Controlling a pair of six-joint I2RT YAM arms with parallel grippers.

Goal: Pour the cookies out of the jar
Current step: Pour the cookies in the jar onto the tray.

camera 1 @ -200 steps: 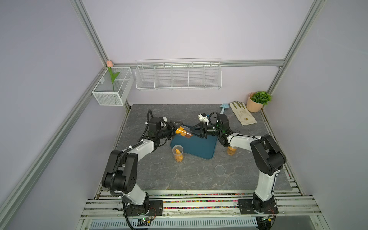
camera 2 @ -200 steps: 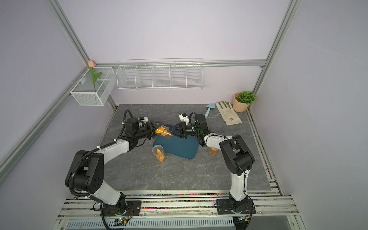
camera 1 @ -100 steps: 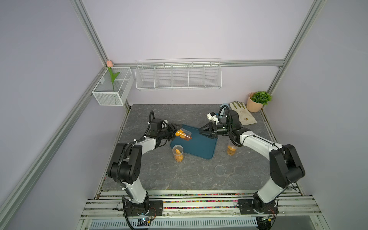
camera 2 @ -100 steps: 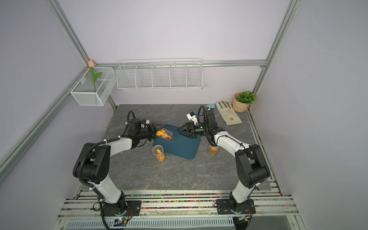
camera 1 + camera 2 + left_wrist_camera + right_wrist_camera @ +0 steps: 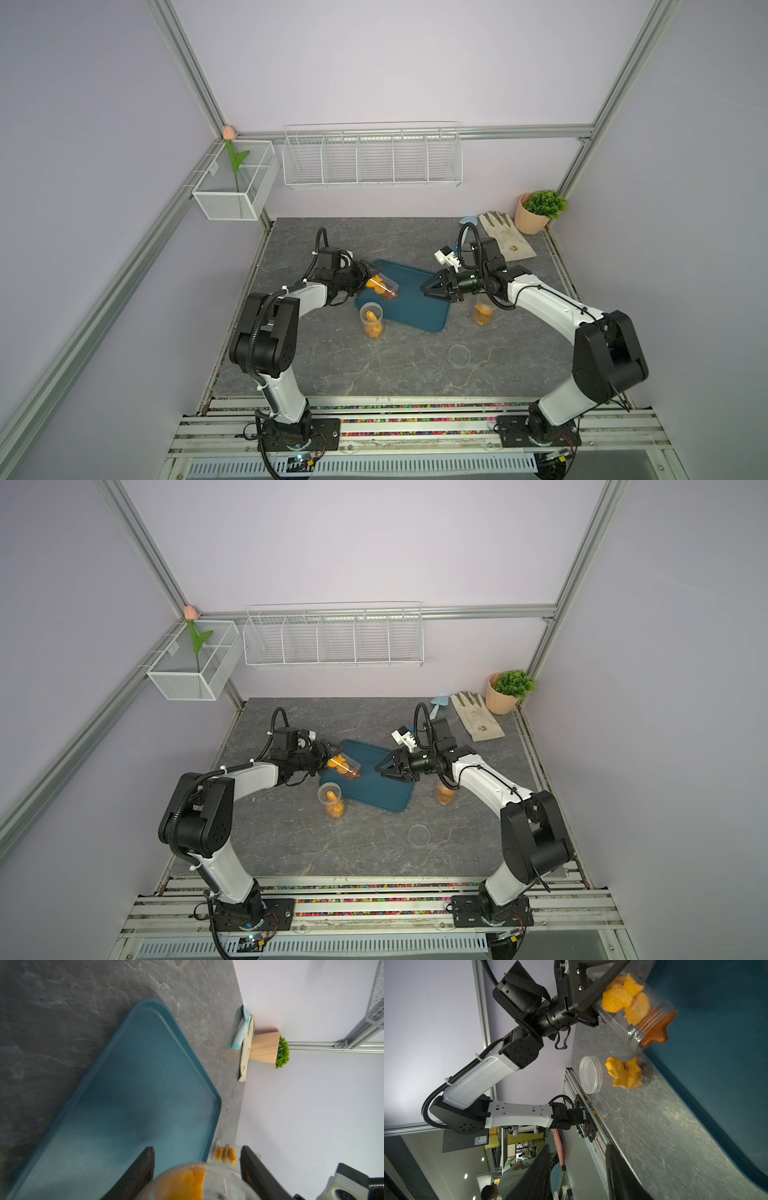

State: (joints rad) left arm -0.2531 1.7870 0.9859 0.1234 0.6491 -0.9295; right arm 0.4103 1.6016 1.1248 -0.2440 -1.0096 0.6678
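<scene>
My left gripper [image 5: 368, 276] [image 5: 328, 756] is shut on a clear jar [image 5: 384, 287] [image 5: 347, 767] [image 5: 639, 1016], which it holds tilted, mouth down, over the near-left corner of the teal tray [image 5: 415, 309] [image 5: 135, 1084]. Orange-yellow cookies [image 5: 623, 1001] [image 5: 187, 1182] sit inside the jar, and a brown star [image 5: 656, 1031] lies at its open mouth. No cookies lie on the tray. My right gripper [image 5: 428, 289] [image 5: 382, 769] [image 5: 577, 1147] hovers open and empty over the tray's right side, facing the jar.
A second clear jar of cookies [image 5: 371, 322] [image 5: 625, 1073] stands just in front of the tray. Another jar [image 5: 483, 311] [image 5: 225, 1154] stands right of the tray, under my right arm. A clear lid [image 5: 459, 354] lies near the front. Glove [image 5: 505, 241] and plant pot [image 5: 536, 212] sit back right.
My right gripper has drawn back to the right, away from the held jar. The left gripper has tipped the jar's mouth lower over the tray.
</scene>
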